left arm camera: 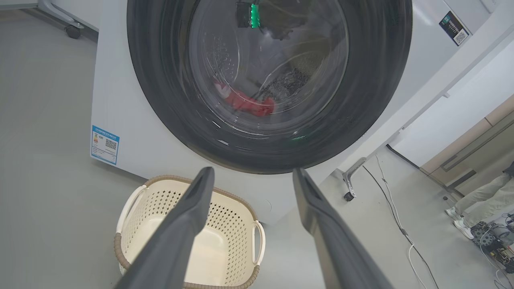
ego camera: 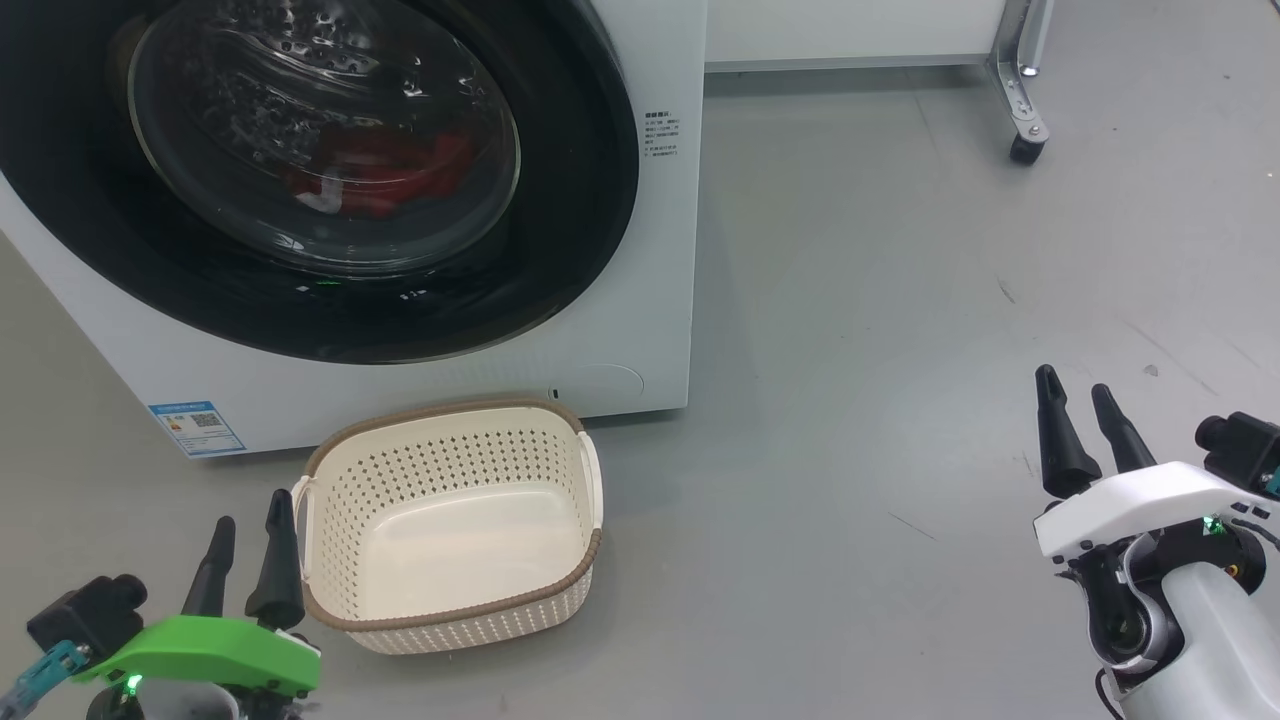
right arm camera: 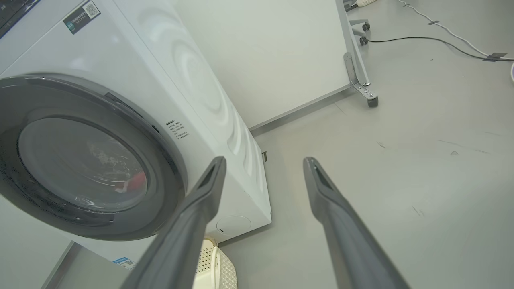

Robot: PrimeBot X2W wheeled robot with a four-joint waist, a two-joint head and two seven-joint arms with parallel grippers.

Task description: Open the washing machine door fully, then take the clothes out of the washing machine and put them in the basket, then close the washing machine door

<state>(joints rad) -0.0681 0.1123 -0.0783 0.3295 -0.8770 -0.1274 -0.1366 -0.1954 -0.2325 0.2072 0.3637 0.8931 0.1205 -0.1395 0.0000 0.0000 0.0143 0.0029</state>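
Head view: clothes (ego camera: 385,175) inside washing machine (ego camera: 662,300).

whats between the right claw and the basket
The stretch is bare: in the head view, plain grey floor runs from the right claw across to the basket.

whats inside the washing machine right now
Behind the closed washing machine door, red clothes with a white patch lie low in the steel drum. Glare and the black rim hide whether more is inside.
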